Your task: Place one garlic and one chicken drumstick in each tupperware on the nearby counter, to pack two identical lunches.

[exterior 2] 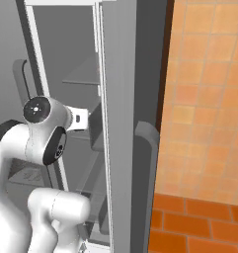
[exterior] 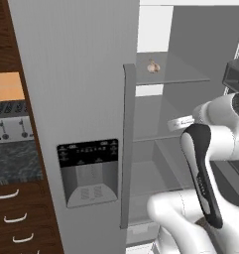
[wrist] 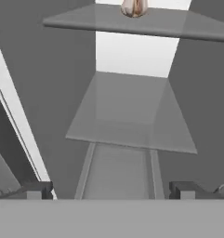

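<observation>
Garlic (exterior: pixel 153 66) sits on the fridge's upper glass shelf (exterior: pixel 190 74), above our open, empty tool (wrist: pixel 111 189), so we judge a steep reach could clip the shelf edge or knock the bulb backward.

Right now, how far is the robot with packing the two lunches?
Still early. Done: the fridge door stands open, so the shelves can be reached. In hand: nothing; the gripper has its jaws open and empty, pointing into the fridge below the upper shelf. One garlic still sits on that shelf. Left: picking the garlic, finding the drumsticks, and filling both boxes, which are not seen here.
</observation>
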